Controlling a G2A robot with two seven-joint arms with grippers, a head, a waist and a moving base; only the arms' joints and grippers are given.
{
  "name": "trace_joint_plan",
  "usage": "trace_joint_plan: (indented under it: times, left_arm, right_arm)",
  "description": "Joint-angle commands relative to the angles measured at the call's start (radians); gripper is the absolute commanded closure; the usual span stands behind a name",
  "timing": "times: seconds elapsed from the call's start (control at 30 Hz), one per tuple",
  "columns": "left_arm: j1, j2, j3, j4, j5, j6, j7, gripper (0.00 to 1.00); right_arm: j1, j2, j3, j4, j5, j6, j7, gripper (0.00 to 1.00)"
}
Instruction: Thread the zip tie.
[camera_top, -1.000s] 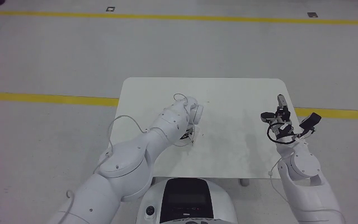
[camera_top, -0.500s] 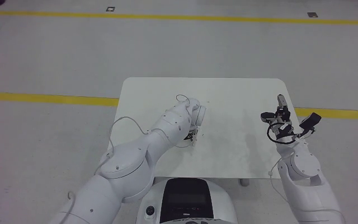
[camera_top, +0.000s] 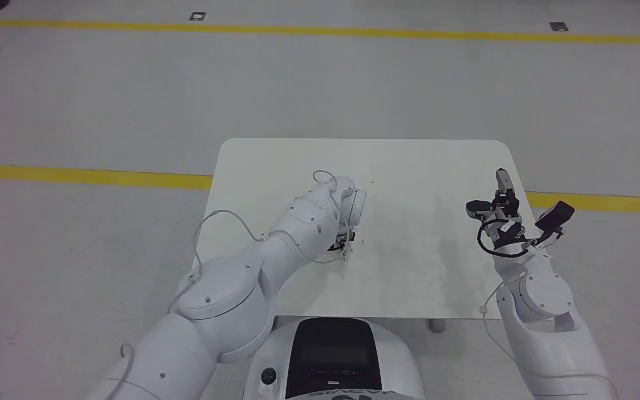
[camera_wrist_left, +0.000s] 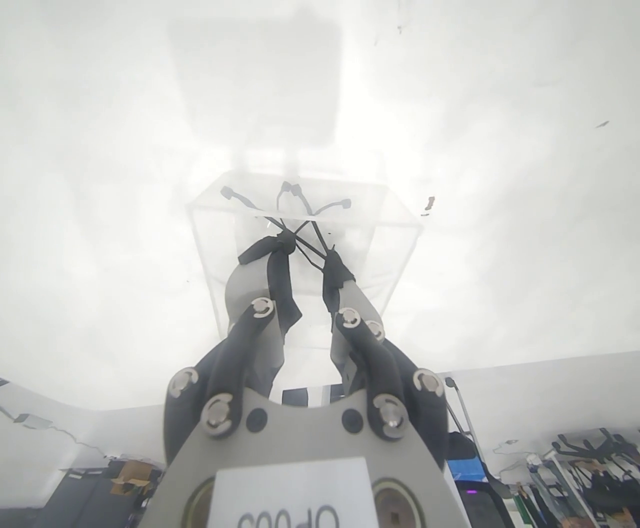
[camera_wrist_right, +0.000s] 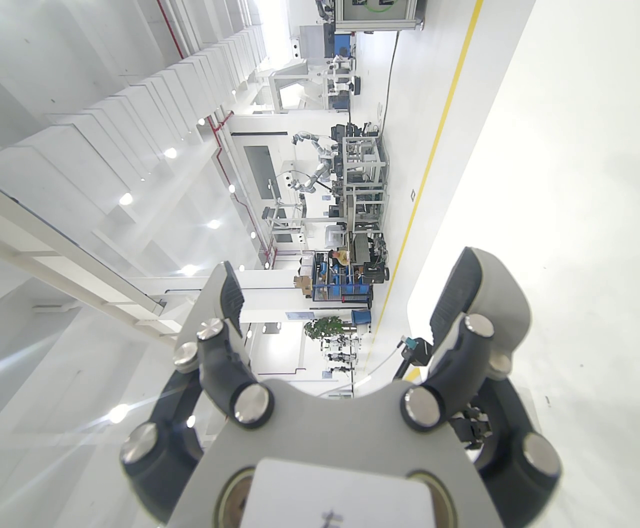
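Observation:
Several black zip ties (camera_wrist_left: 300, 210) lie crossed inside a small clear box (camera_wrist_left: 400, 220) on the white table (camera_top: 420, 180). My left gripper (camera_wrist_left: 306, 250) reaches down into that box, its black-taped fingertips (camera_wrist_left: 280, 250) a narrow gap apart with the ties' thin ends crossing between them. In the top view the left gripper (camera_top: 347, 243) sits under its wrist near the table's middle. My right gripper (camera_wrist_right: 347, 267) is open and holds nothing; it hangs above the table's right edge (camera_top: 503, 182), pointing away from the robot.
The table's far half and the stretch between the two arms are bare white surface. Small dark specks (camera_wrist_left: 429, 202) lie beside the box. A yellow floor line (camera_top: 100, 177) runs behind the table.
My left wrist has shifted slightly to the right over the box. The right arm has not moved.

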Motion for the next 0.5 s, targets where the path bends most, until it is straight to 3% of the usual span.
trace_joint_plan:
  times: [0.0, 0.17, 0.47]
  left_arm:
    - [0.001, 0.001, -0.001, -0.002, 0.0, -0.001, 0.001, 0.81]
    - [0.006, 0.005, -0.01, -0.001, -0.014, -0.008, 0.015, 0.75]
    - [0.018, 0.006, -0.01, 0.0, -0.012, -0.001, 0.025, 0.77]
  right_arm:
    - [0.0, 0.0, 0.0, 0.0, 0.0, 0.0, 0.0, 0.0]
    - [0.0, 0.0, 0.0, 0.0, 0.0, 0.0, 0.0, 0.0]
    - [0.0, 0.0, 0.0, 0.0, 0.0, 0.0, 0.0, 0.0]
